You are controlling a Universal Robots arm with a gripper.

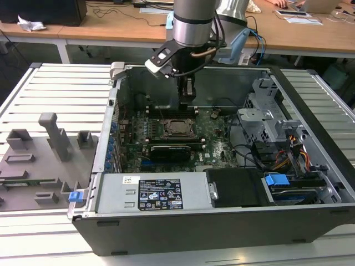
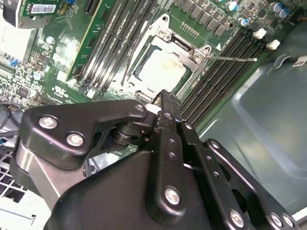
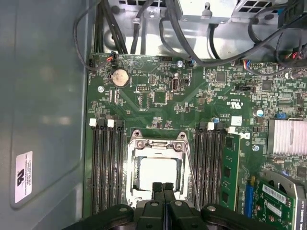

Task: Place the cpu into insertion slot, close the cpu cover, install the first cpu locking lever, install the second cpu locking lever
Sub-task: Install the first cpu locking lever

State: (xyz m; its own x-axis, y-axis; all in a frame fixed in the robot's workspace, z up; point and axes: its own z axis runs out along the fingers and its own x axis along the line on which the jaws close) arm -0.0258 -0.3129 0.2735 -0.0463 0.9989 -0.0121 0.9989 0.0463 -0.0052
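gripper (image 3: pixel 163 187) — jaws pinched together, empty | chip (image 3: pixel 157 173) seated under closed cover (image 3: pixel 156 143), just beyond the tips | thin lever (image 2: pixel 232 58) juts out beside cover, unlatched

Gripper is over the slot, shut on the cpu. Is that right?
No. The gripper is over the slot, but shut on nothing; the cpu lies in the slot, under the cover, as the first wrist view shows.

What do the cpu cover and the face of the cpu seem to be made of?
The cpu cover looks like bare metal: silver-grey, dull sheen, bright glints on its edges. The cpu face is pale and smooth, probably a metal plate, but glare leaves this open.
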